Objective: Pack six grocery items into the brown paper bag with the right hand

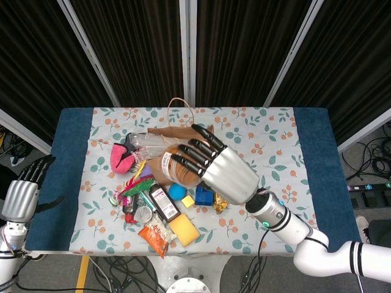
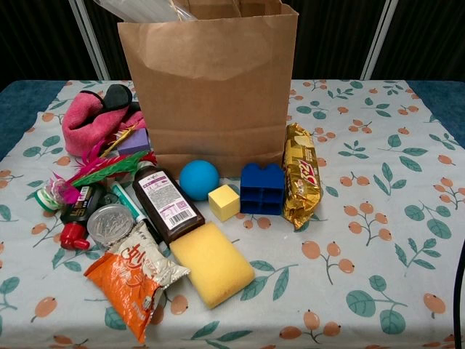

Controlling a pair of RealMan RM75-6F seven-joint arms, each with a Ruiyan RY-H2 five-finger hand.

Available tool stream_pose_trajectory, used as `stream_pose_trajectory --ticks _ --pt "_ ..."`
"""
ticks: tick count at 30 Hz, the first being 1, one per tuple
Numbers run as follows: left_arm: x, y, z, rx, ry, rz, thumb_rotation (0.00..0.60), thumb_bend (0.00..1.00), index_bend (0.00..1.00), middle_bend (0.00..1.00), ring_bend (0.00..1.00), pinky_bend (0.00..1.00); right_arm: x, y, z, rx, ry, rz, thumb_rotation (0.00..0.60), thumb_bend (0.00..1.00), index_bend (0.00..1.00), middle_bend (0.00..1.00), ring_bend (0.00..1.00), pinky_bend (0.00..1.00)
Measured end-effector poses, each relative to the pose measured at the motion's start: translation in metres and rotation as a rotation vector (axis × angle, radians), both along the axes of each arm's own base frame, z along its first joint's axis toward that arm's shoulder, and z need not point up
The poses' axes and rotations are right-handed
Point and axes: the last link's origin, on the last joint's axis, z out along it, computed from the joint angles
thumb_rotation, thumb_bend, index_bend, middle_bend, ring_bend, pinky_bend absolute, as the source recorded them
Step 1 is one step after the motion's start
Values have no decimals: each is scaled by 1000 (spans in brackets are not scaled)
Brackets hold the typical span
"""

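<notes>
The right hand (image 1: 217, 168) is up over the brown paper bag (image 2: 211, 83), fingers wrapped around the round clear tub of rubber bands (image 1: 177, 170), I think. The left hand (image 1: 23, 194) hangs off the table's left edge, fingers spread, holding nothing.

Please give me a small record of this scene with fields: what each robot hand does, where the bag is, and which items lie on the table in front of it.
right robot hand: raised above the table, holds a tub of rubber bands near the bag's opening
left robot hand: at the table's left edge, holds nothing, fingers apart
brown paper bag: upright, plastic-wrapped item sticks out on top
in front of bag: blue ball, yellow cube, blue block, gold snack pack, yellow sponge, brown bottle, orange packet
</notes>
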Motion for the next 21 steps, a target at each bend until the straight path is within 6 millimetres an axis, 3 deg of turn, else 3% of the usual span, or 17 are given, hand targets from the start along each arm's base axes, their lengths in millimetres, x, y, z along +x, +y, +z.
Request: stream_pose_trajectory --ticks 6,12,14,18,21 --pt "2 0 1 3 3 -1 600 142 146 199 149 225 -10 -37 -6 -110 82 -106 600 128 515 426 306 152" --pt "2 0 2 2 10 6 600 142 146 199 149 225 -13 -62 -33 -102 126 -199 600 125 510 408 302 151" --pt "2 0 2 3 11 8 600 141 146 199 149 226 -14 -65 -41 -83 147 -213 600 98 452 366 257 127" --pt "1 1 2 2 12 10 600 141 146 199 149 225 -16 -67 -48 -30 177 -243 600 2 136 202 42 6" --pt "1 1 1 2 11 11 600 141 146 199 149 226 -15 -67 -49 14 180 -264 600 0 8 111 0 0"
